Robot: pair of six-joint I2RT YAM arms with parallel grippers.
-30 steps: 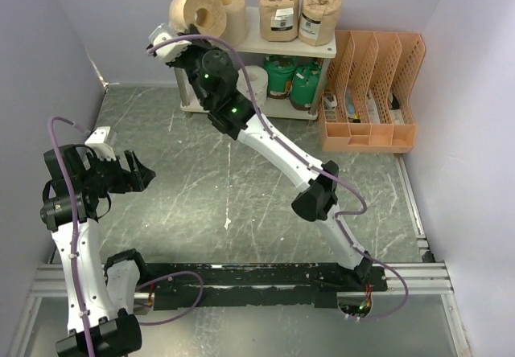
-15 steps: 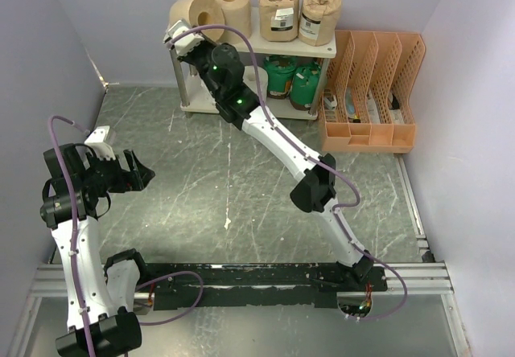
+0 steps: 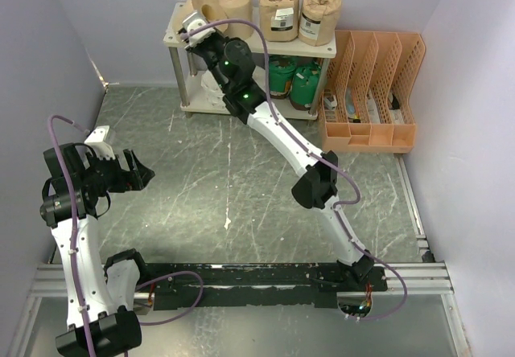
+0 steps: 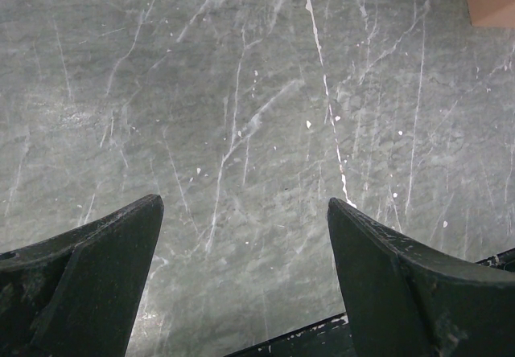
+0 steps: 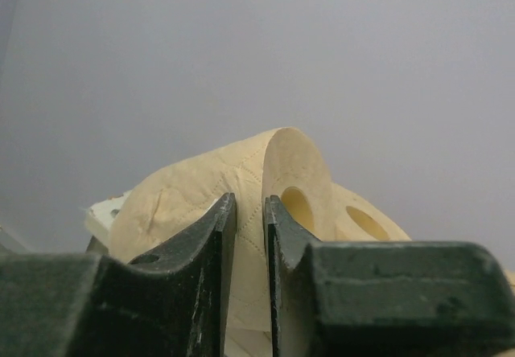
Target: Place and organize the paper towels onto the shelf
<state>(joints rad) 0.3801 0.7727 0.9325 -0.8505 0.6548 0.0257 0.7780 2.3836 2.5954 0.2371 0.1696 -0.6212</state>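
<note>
The bare tan roll (image 5: 181,200) seems to lie tipped on its side on the top board of the shelf (image 3: 172,35), at the shelf's left end. The right claw (image 5: 250,212) is right up against it. Its jaws stand close together with only a thin gap, and the roll's soft wall shows in that gap. I cannot tell if the claw is pinching the paper or only touching it. This roll looks light and squashy, and bare paper can dent or tear. A gentle hold seems best, with one finger in the hole and one outside. Lying down like this, it might roll off the shelf's edge. A second bare roll (image 3: 235,2) stands just beside it, nearer the shelf's middle. The left claw (image 4: 241,212) is wide open and holds nothing, well away from the shelf, over the table (image 4: 257,92).
</note>
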